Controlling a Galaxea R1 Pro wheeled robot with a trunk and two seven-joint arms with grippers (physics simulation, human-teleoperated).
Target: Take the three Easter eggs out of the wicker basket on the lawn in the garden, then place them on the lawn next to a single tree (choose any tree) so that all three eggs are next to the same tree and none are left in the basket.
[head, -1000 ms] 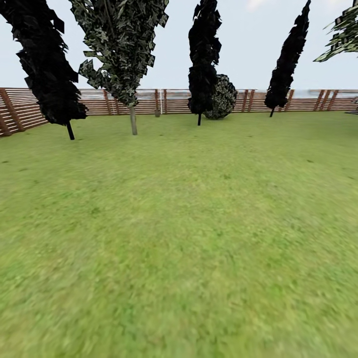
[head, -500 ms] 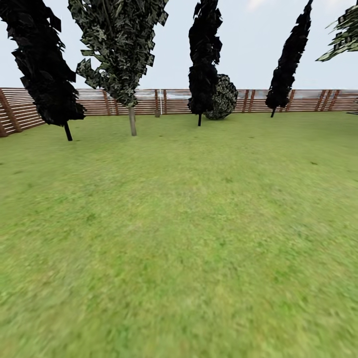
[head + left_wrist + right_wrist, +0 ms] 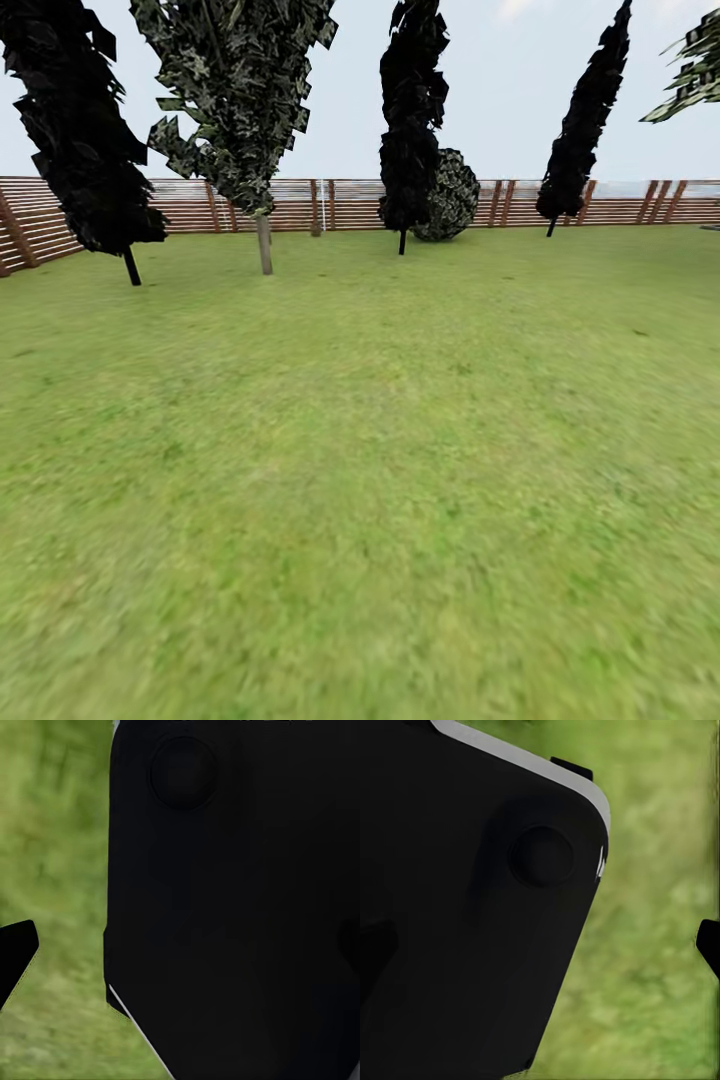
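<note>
The tree (image 3: 264,243) with the pale trunk and green-white blotched foliage stands at the far side of the lawn (image 3: 380,450), ahead and to the left in the head view, just in front of the slatted wooden fence (image 3: 350,204). No eggs or basket appear on the grass here, so the robot seems to be in transit across the garden.

To do this stage well, the base should probably hold a heading on that one pale trunk and stop near it with open grass at its foot, so that all three eggs can end up by the same tree.

Black-foliaged trees with thin trunks stand on either side of it (image 3: 130,265) (image 3: 402,240), with another further right (image 3: 551,226) and a round dark bush (image 3: 448,195) by the fence; these could be mistaken for the target. Nothing stands on the grass between robot and tree.

Both wrist views show dark robot housing over blurred grass, and whether either gripper is spread, closed or carrying an egg cannot be told.
</note>
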